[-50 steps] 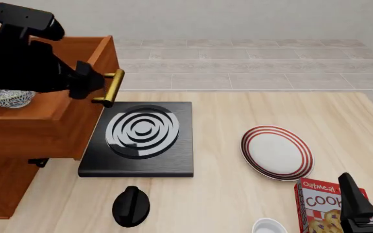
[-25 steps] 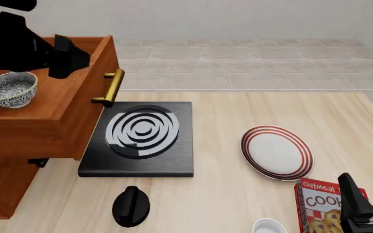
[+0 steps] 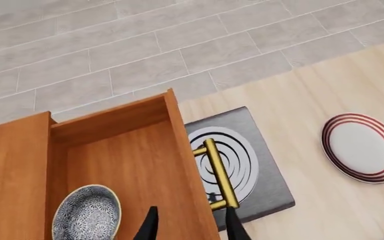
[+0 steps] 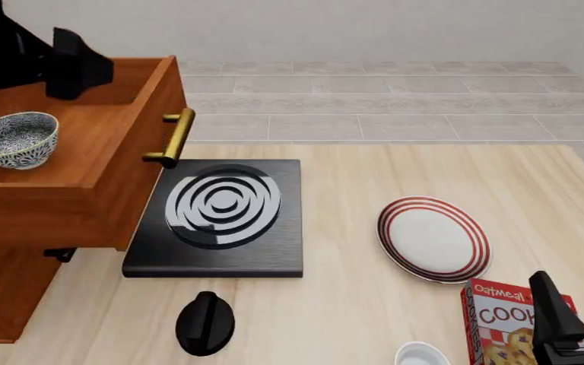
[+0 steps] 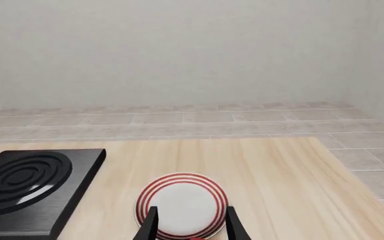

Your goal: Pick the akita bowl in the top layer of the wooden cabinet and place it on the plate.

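Observation:
The akita bowl (image 4: 13, 139) (image 3: 86, 214), speckled dark and white, sits upright inside the pulled-out top layer (image 4: 109, 190) of the wooden cabinet (image 4: 3, 285). This drawer's brass handle (image 4: 173, 137) (image 3: 217, 175) juts over the black stove. My left gripper (image 3: 190, 231) hangs open and empty above the drawer's front wall, between bowl and handle; in the front view the left arm (image 4: 39, 57) is a black mass up and right of the bowl. The red-ringed plate (image 4: 434, 238) (image 5: 182, 204) lies bare on the table. My right gripper (image 4: 580, 303) (image 5: 190, 227) is open, low, near the plate.
A black stove (image 4: 219, 217) with a grey ringed burner lies between cabinet and plate. A black knob-like object (image 4: 204, 323) stands in front of it. A red cookie box (image 4: 503, 323) and a plain white bowl (image 4: 421, 355) are at the front right, beside my right gripper.
My left gripper has left the drawer handle and moved up and to the left over the open drawer, uncovering the bowl. The drawer stays open. The right arm has not moved.

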Available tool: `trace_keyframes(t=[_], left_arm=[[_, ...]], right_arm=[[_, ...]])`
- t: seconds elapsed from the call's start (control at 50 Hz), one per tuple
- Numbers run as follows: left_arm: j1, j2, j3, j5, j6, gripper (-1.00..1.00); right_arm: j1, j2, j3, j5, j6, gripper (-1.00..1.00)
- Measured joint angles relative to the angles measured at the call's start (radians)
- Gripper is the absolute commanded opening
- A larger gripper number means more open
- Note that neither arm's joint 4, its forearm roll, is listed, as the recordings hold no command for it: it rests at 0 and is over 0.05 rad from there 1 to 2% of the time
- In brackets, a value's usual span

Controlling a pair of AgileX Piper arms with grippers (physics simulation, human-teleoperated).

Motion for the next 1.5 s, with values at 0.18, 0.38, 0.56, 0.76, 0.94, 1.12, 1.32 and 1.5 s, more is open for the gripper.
trace_keyframes(t=[0.18, 0.38, 0.56, 0.76, 0.94, 1.12, 1.32, 1.5], left_arm=[[0.035, 0.003, -0.014, 0.006, 0.019, 1.0], [0.084, -0.009, -0.022, -0.002, 0.064, 1.0], [0.107, -0.018, -0.031, -0.002, 0.076, 1.0], [0.138, -0.024, -0.027, -0.001, 0.099, 1.0], [0.165, -0.022, -0.022, 0.001, 0.113, 1.0], [0.183, -0.018, -0.015, -0.001, 0.123, 1.0], [0.208, -0.004, 0.008, -0.005, 0.125, 1.0], [0.238, 0.012, 0.03, -0.024, 0.14, 1.0]], right_arm=[[0.0, 0.001, 0.0, -0.001, 0.0, 1.0], [0.0, 0.001, 0.0, -0.002, 0.001, 1.0], [0.0, 0.001, 0.001, -0.003, 0.002, 1.0], [0.0, 0.001, 0.001, -0.004, 0.002, 1.0], [0.001, 0.001, 0.001, -0.004, 0.001, 1.0], [0.002, 0.002, 0.001, -0.003, 0.001, 1.0], [0.002, 0.001, 0.001, -0.003, 0.001, 1.0], [0.001, 0.001, 0.001, -0.002, 0.001, 1.0]])
